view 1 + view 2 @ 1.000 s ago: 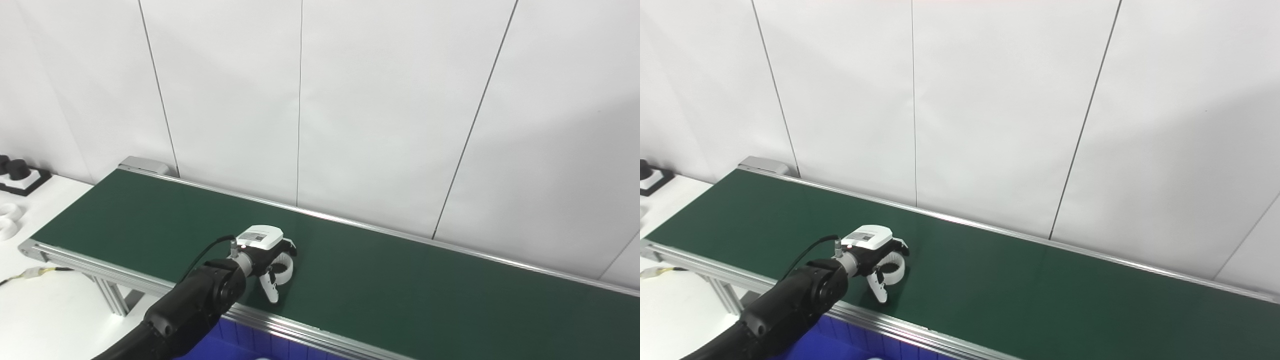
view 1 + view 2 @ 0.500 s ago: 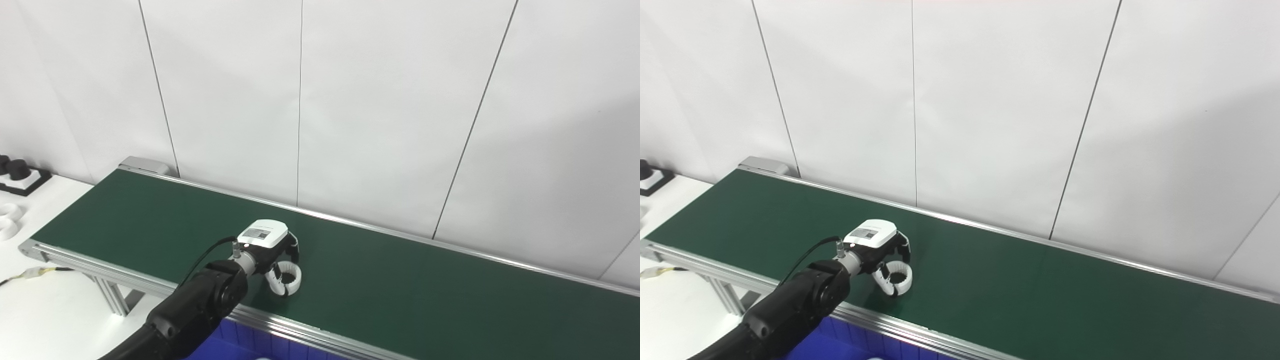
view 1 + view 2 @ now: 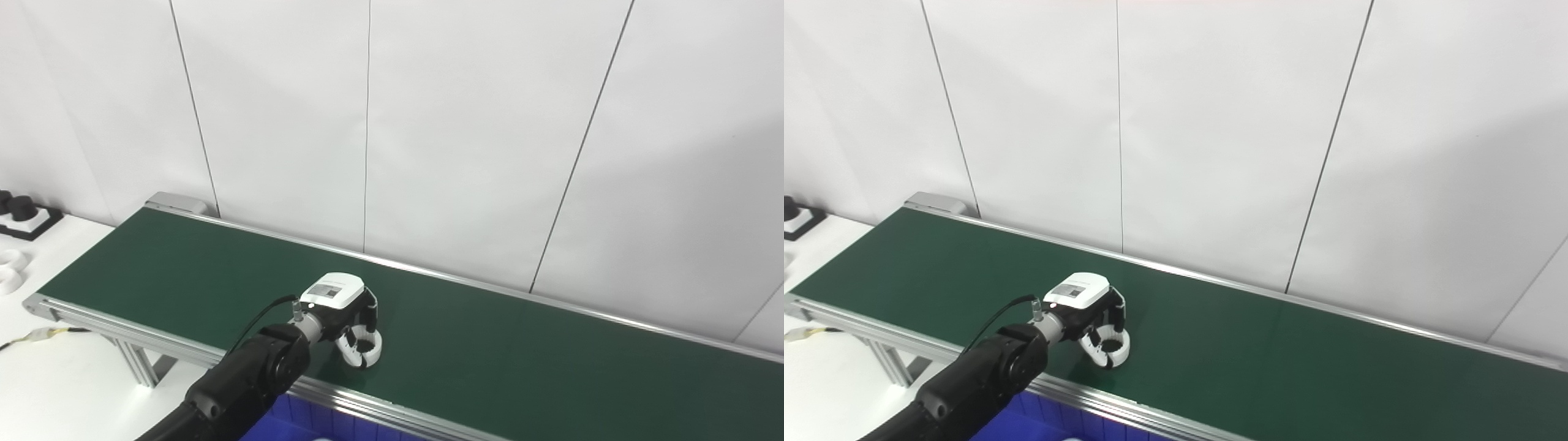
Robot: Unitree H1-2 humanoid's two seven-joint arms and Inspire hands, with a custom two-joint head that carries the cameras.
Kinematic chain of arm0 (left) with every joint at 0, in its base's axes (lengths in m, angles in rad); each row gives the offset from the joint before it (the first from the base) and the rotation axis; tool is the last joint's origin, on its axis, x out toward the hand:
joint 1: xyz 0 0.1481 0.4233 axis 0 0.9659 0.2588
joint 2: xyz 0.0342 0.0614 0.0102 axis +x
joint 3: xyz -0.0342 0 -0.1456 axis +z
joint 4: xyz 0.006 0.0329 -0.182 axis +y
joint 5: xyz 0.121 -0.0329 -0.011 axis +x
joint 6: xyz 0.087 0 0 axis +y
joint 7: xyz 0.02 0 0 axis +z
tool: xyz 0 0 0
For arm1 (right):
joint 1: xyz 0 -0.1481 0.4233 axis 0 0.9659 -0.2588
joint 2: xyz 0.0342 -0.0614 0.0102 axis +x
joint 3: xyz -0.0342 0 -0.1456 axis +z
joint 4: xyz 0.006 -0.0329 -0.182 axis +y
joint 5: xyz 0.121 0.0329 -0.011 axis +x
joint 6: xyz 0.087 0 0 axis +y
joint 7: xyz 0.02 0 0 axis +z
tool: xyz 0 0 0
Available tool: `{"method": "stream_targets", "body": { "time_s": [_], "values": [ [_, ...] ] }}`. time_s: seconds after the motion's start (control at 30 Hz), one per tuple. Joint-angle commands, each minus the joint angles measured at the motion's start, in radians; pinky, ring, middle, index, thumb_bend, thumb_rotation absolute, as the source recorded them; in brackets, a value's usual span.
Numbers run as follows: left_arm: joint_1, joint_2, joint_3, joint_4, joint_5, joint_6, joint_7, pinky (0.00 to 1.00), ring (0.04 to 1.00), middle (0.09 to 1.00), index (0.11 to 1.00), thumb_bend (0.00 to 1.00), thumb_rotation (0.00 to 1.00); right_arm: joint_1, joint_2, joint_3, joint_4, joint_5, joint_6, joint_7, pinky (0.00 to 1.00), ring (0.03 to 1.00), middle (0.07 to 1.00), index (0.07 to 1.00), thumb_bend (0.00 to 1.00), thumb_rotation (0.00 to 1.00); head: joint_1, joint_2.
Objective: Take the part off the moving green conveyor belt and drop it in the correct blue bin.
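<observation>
Left eye view: left hand (image 3: pixel 346 312) shifted rightward along the green conveyor belt (image 3: pixel 490 343) since half a second ago, fingers now curled around the white ring-shaped part (image 3: pixel 362 348), apparently pinching it, not yet lifted; right eye view: same part (image 3: pixel 1108 350) tracked rightward; firmness of grip unclear; blue bin (image 3: pixel 998 422) cut off at bottom; right hand unseen.
</observation>
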Motion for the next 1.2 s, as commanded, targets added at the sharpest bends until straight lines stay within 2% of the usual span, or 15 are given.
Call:
{"method": "stream_targets", "body": {
  "time_s": [0.0,0.2,0.43,0.63,0.9,1.03,1.17],
  "values": [
    [-0.013,0.017,0.006,-0.024,0.009,-0.008,0.021,0.65,0.48,0.472,0.486,0.5,0.0,-0.002,0.002,-0.005,-0.032,0.011,-0.009,0.0,0.72,0.801,0.841,0.916,0.32,0.78,0.0,0.0],
    [-0.006,0.015,0.009,-0.038,0.007,-0.01,0.024,0.63,0.474,0.471,0.488,0.5,0.0,-0.004,0.002,-0.007,-0.027,0.01,-0.011,0.002,0.72,0.796,0.838,0.916,0.33,0.79,-0.002,0.0],
    [0.008,0.012,0.031,-0.116,-0.018,-0.006,0.003,0.66,0.506,0.493,0.457,0.5,0.0,-0.006,-0.001,-0.006,-0.022,0.007,-0.016,0.005,0.71,0.797,0.839,0.915,0.34,0.8,-0.005,-0.001],
    [0.038,0.019,0.055,-0.278,-0.015,0.027,-0.049,0.69,0.485,0.481,0.475,0.5,0.0,-0.005,-0.001,-0.007,-0.025,0.0,-0.017,0.001,0.7,0.792,0.835,0.914,0.33,0.8,-0.003,0.0],
    [0.093,0.004,0.121,-0.473,-0.084,0.033,-0.094,0.59,0.463,0.468,0.485,0.51,0.0,-0.009,0.001,-0.01,-0.021,0.007,-0.007,0.002,0.72,0.802,0.839,0.917,0.35,0.8,-0.006,0.0],
    [0.121,-0.008,0.147,-0.575,-0.118,0.06,-0.131,0.62,0.467,0.458,0.484,0.5,0.0,-0.009,0.003,-0.011,-0.027,-0.001,-0.002,-0.002,0.7,0.793,0.834,0.914,0.33,0.79,-0.006,0.0],
    [0.153,-0.019,0.163,-0.669,-0.135,0.08,-0.167,0.62,0.457,0.447,0.496,0.5,0.0,-0.01,0.0,-0.011,-0.02,0.007,-0.005,0.003,0.7,0.788,0.831,0.91,0.36,0.8,-0.017,0.008]
  ]
}}
